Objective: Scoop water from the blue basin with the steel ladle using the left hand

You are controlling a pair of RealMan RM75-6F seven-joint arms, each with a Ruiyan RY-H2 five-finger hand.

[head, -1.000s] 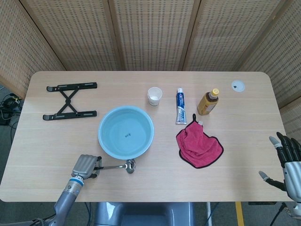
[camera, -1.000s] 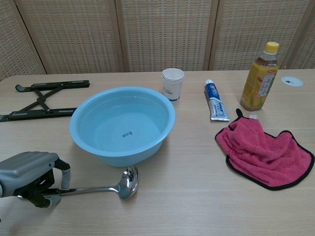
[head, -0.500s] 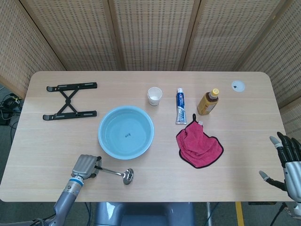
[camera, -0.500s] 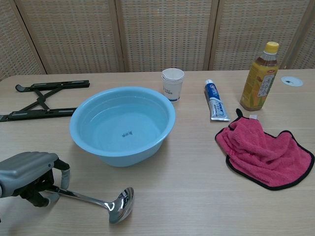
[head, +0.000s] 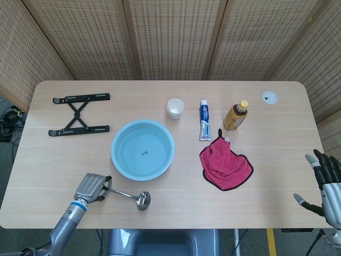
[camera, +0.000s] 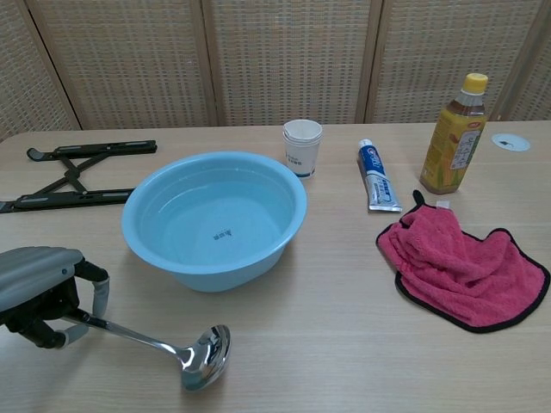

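The blue basin (head: 142, 150) (camera: 214, 218) stands left of the table's middle with water in it. My left hand (head: 91, 187) (camera: 39, 288) is near the front edge, left of the basin, and grips the handle of the steel ladle (head: 128, 196) (camera: 168, 346). The ladle's bowl (camera: 206, 354) points right, in front of the basin and outside it, low over the table. My right hand (head: 323, 184) hangs off the table's right front corner, fingers spread and holding nothing; the chest view does not show it.
A black folding stand (head: 79, 114) lies at the back left. Behind the basin stands a paper cup (head: 175, 108). To the right are a toothpaste tube (head: 204, 119), a yellow-capped bottle (head: 235, 116) and a crumpled red cloth (head: 225, 166).
My left hand has risen a little with the ladle. The ladle's bowl has swung away from the basin's front wall.
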